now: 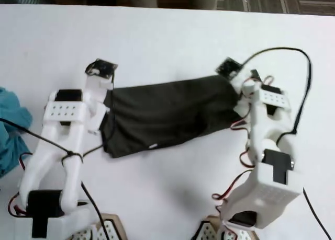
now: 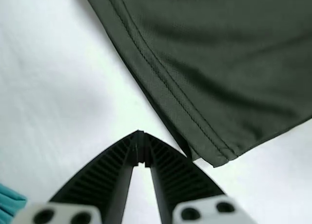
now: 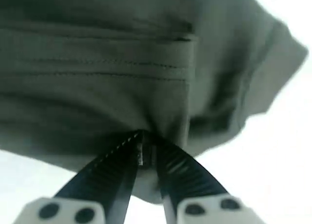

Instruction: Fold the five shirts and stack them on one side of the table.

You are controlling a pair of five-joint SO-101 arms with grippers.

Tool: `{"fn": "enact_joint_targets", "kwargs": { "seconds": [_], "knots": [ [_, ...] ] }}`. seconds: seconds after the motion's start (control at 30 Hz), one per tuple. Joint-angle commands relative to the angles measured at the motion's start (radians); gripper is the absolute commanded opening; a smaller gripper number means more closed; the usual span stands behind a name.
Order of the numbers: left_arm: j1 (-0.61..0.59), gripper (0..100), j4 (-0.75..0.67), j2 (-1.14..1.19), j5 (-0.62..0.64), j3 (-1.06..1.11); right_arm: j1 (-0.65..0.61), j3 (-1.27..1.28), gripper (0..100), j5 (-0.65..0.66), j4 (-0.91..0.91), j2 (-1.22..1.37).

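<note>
White table (image 1: pixel 167 36), dark floor along its far edge. A dark shirt (image 1: pixel 167 114) lies mid-table as a long, loose band running between the two arms, its seams and hem showing, not yet squared.

Teal fabric heap (image 1: pixel 10 125) sits at the table's left edge, probably more shirts waiting.

Left gripper (image 2: pixel 140 138): jaws closed tip to tip on bare table just beside the shirt's stitched hem, with no cloth between them.

Right gripper (image 3: pixel 144 138): clenched on a pinch of the shirt's right end, the fabric bunching at the tips.

Step in hand, as I read it: mid-fold on this shirt, one end held. The next move likely needs the left jaws reopened and set on the hem corner, so both ends carry over evenly.
</note>
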Motion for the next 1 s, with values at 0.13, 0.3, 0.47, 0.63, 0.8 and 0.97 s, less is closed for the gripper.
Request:
{"fn": "enact_joint_targets", "kwargs": {
  "seconds": [0.13, 0.3, 0.47, 0.63, 0.8, 0.97],
  "knots": [
    [-0.003, 3, 0.008, -0.051, 0.000, -0.013, 0.059, -0.038, 2.2, 0.069, 0.001, 0.001],
    [-0.008, 3, 0.008, -0.051, 0.000, -0.013, 0.016, -0.041, 2.2, 0.063, 0.002, -0.007],
    [-0.008, 3, 0.002, -0.046, 0.000, -0.012, -0.036, -0.038, 2.2, 0.046, 0.022, -0.117],
    [-0.008, 3, -0.041, -0.046, 0.002, -0.010, -0.096, -0.034, 2.2, 0.006, 0.137, -0.257],
    [-0.008, 3, -0.092, -0.043, 0.002, -0.005, -0.140, -0.031, 2.2, 0.005, 0.249, -0.312],
    [-0.006, 3, -0.121, -0.041, 0.002, -0.005, -0.157, 0.052, 2.2, 0.005, 0.248, -0.312]
  ]
}}
